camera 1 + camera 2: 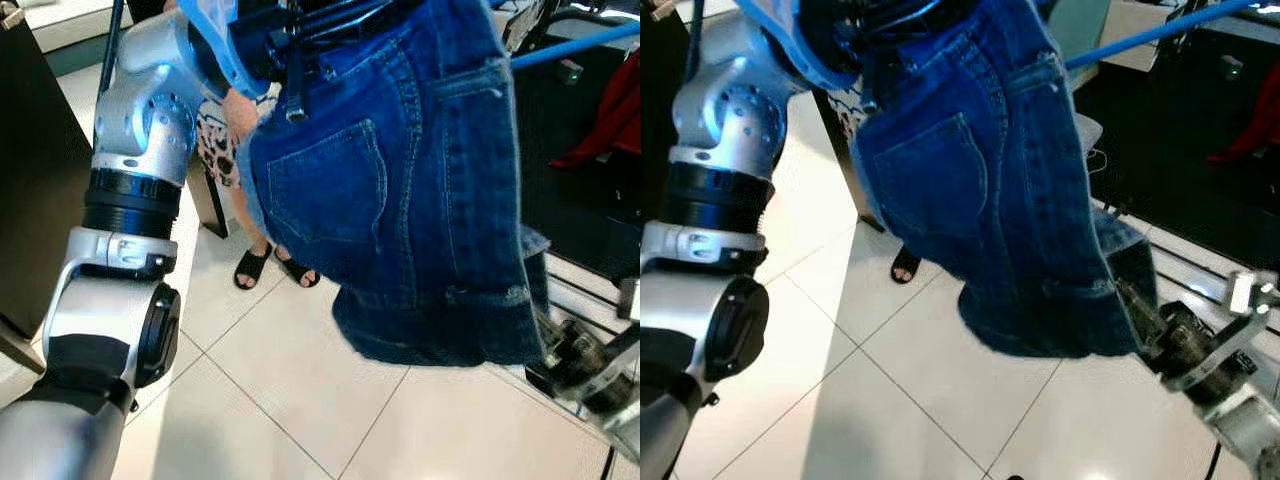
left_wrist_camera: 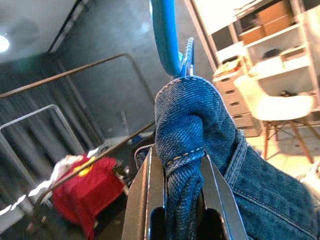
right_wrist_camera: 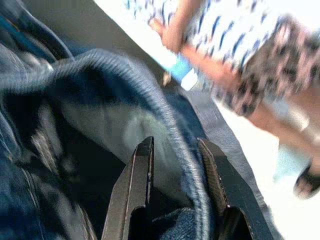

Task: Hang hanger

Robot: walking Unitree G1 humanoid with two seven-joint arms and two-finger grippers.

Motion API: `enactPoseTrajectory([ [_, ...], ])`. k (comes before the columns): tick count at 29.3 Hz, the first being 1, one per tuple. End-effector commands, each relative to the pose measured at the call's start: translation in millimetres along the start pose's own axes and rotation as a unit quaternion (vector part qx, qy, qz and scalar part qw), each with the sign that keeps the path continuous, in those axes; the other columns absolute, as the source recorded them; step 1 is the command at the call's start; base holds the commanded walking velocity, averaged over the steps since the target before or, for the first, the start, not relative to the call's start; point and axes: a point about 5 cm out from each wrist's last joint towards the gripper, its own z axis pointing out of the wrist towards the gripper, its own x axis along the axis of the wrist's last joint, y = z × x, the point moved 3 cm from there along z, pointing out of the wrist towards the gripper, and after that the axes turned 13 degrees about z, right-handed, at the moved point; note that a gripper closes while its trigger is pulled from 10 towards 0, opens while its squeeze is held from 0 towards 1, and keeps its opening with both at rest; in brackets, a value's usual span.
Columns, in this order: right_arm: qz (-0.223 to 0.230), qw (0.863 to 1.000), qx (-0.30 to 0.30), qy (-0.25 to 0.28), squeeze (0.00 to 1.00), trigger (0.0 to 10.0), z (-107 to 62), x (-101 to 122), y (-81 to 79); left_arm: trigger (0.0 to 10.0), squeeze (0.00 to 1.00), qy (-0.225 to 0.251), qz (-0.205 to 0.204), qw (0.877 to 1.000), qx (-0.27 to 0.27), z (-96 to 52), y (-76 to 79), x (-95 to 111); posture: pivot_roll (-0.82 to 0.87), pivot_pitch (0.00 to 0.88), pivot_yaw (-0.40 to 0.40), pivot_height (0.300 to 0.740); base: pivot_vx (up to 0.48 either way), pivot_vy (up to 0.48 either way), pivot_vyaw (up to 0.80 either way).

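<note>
Glossy white tile floor (image 1: 300, 400), dark clothes rack behind. My left gripper (image 2: 175, 200) is clamped on a thick fold of the denim jeans (image 1: 400, 200) under the blue plastic hanger (image 2: 165, 35), held high. My right gripper (image 3: 175, 185) is open around the blurry hem.

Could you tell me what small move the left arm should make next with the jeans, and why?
Probably lift the left gripper a little further toward the dark rail. Its jaws are shut on the jeans, the blue hanger rises above the fold, and the hook does not look to be on a rail yet. The right gripper is still open around the hem.
</note>
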Motion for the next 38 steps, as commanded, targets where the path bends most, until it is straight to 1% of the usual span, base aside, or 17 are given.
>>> enactPoseTrajectory([
  [1, -0.007, 0.999, 0.01, 0.029, 0.0, 0.0, -0.2, 10, -5.5, 10.0, 0.0, -0.007, 0.022, 1.0, 0.016, -5.0, -8.1, 5, 0.01, 0.167, 0.039, 0.74, 0.0, 0.0, 0.0],
  [2, -0.007, 0.999, 0.01, 0.029, 0.0, 0.0, -0.2, 10, -5.5, 10.0, 0.0, -0.007, 0.022, 1.0, 0.016, -5.0, -8.1, 5, 0.01, 0.167, 0.039, 0.74, 0.0, 0.0, 0.0],
  [3, -0.035, 0.997, 0.029, 0.068, 0.0, 0.0, 12.6, 34, -18.8, 10.0, 0.0, -0.026, 0.022, 0.999, 0.034, -8.3, -11.2, -1, 0.0, 0.167, 0.04, 0.74, 0.0, 0.0, 0.0],
  [5, -0.035, 0.997, 0.029, 0.068, 0.0, 0.0, 12.6, 34, -18.8, 10.0, 0.0, -0.026, 0.022, 0.999, 0.034, -8.3, -11.2, -1, 0.0, 0.167, 0.04, 0.74, 0.0, 0.0, 0.0],
  [6, -0.068, 0.991, 0.048, 0.102, 0.0, 0.0, 26.5, 57, -34.6, 10.0, 0.0, -0.048, 0.024, 0.997, 0.053, -10.1, -14.2, -7, 0.0, 0.17, 0.039, 0.74, 0.0, 0.0, 0.0],
  [7, -0.068, 0.991, 0.048, 0.102, 0.0, 0.0, 26.5, 57, -34.6, 10.0, 0.0, -0.048, 0.024, 0.997, 0.053, -10.1, -14.2, -7, 0.0, 0.17, 0.039, 0.74, 0.0, 0.0, 0.0],
  [8, -0.14, 0.975, 0.073, 0.158, 0.0, 0.0, 64.4, 106, -73.3, 10.0, 0.0, -0.081, 0.017, 0.991, 0.105, -7.3, -23.1, -17, -0.01, 0.17, 0.037, 0.74, 0.0, 0.0, 0.0],
  [9, -0.14, 0.975, 0.073, 0.158, 0.0, 0.0, 64.4, 106, -73.3, 10.0, 0.0, -0.081, 0.017, 0.991, 0.105, -7.3, -23.1, -17, -0.01, 0.17, 0.037, 0.74, 0.0, 0.0, 0.0],
  [10, -0.162, 0.968, 0.079, 0.176, 0.0, 0.0, 73.9, 120, -86.5, 10.0, 0.0, -0.088, 0.01, 0.988, 0.122, -5.8, -25.8, -20, -0.01, 0.169, 0.033, 0.74, 0.0, 0.0, 0.0],
  [11, -0.162, 0.968, 0.079, 0.176, 0.0, 0.0, 73.9, 120, -86.5, 10.0, 0.0, -0.088, 0.01, 0.988, 0.122, -5.8, -25.8, -20, -0.01, 0.169, 0.033, 0.74, 0.0, 0.0, 0.0],
  [12, -0.175, 0.962, 0.079, 0.194, 0.0, 0.0, 81.7, 133, -95.8, 10.0, 0.0, -0.092, 0.008, 0.986, 0.135, -5.0, -27.3, -22, -0.02, 0.17, 0.03, 0.74, 0.0, 0.0, 0.0],
  [16, -0.176, 0.957, 0.03, 0.23, 0.0, 0.0, 97.7, 155, -96.9, 10.0, 0.0, -0.068, -0.017, 0.985, 0.161, -10.8, -28.5, -25, -0.02, 0.169, 0.031, 0.74, 0.0, 0.0, 0.0],
  [26, -0.163, 0.96, 0.002, 0.227, 0.0, 0.0, 107.8, 158, -90.6, 10.0, 0.0, -0.045, -0.021, 0.983, 0.175, -13.7, -30.3, -23, -0.02, 0.17, 0.023, 0.74, 0.0, 0.0, 0.0],
  [27, -0.161, 0.959, -0.011, 0.233, 0.0, 0.0, 114.0, 164, -90.7, 10.0, 0.0, -0.018, -0.019, 0.983, 0.183, -14.4, -35.2, -13, -0.02, 0.167, 0.019, 0.74, 0.0, 0.0, 0.0],
  [29, -0.161, 0.959, -0.011, 0.233, 0.0, 0.0, 114.0, 164, -90.7, 10.0, 0.0, -0.018, -0.019, 0.983, 0.183, -14.4, -35.2, -13, -0.02, 0.167, 0.019, 0.74, 0.0, 0.0, 0.0],
  [33, -0.159, 0.958, 0.002, 0.238, 0.0, 0.0, 125.6, 171, -102.6, 10.0, 0.0, 0.041, -0.018, 0.983, 0.176, -14.2, -38.7, 7, -0.03, 0.159, 0.016, 0.74, 0.0, 0.0, 0.0],
  [38, -0.169, 0.957, 0.006, 0.236, 0.0, 0.0, 129.0, 173, -108.7, 10.0, 0.0, 0.042, -0.015, 0.983, 0.178, -15.5, -39.8, 7, -0.03, 0.156, 0.018, 0.74, 0.0, 0.0, 0.0],
])
